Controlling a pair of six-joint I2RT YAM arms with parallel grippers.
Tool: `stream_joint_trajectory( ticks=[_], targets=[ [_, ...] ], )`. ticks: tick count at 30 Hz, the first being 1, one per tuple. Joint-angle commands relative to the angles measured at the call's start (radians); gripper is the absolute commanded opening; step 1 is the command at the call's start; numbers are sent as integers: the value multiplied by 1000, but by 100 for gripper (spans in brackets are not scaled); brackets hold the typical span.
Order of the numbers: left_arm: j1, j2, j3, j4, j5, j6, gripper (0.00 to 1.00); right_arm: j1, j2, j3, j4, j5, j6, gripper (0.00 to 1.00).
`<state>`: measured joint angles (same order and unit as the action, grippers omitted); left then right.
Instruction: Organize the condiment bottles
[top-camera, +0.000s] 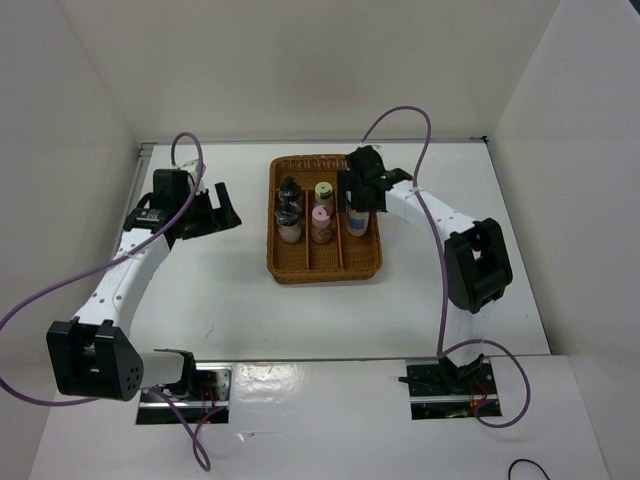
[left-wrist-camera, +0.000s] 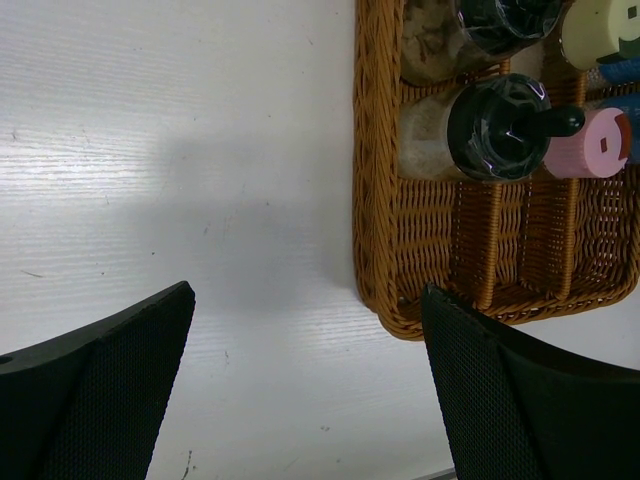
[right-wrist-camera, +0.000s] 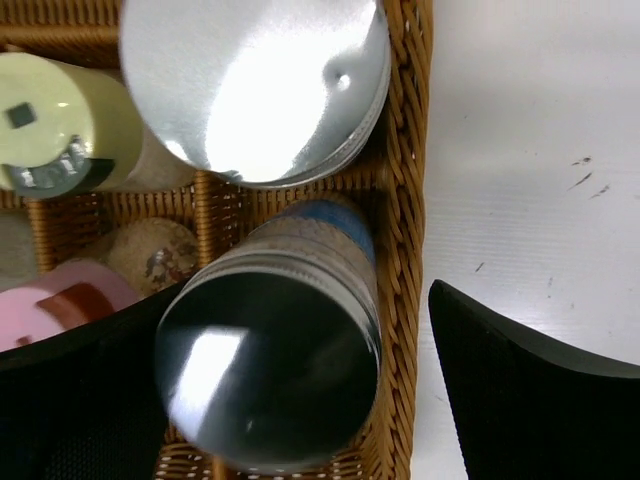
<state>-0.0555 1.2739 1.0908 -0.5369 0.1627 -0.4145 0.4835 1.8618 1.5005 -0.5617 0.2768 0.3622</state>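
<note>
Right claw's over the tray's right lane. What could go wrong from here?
The right claw is open, one finger outside the wicker tray wall; closing could clamp wicker with the silver-topped bottle. The pink-capped bottle shows beside the other finger; a sideways move might knock it.

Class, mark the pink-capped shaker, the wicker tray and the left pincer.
pink-capped shaker (top-camera: 321, 214): top view, its cap.
wicker tray (top-camera: 325, 274): top view, near rim.
left pincer (left-wrist-camera: 308, 292): left wrist view, midway between fingertips.
</note>
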Motion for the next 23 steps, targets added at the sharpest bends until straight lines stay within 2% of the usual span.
stream_joint_trajectory(
  ticks=[1,10,17,23],
  targets=[
    [5,-41,41,37,12,13,99,-5,-133,69,-12,25,3,98],
    [5,-99,61,17,24,22,99,-5,-450,56,23,-27,-6,98],
    [5,-128,61,-1,43,31,99,-5,-646,-115,111,-27,-16,98],
    [5,-148,32,-2,52,31,99,4,-682,-198,120,-48,17,98]
  ],
)
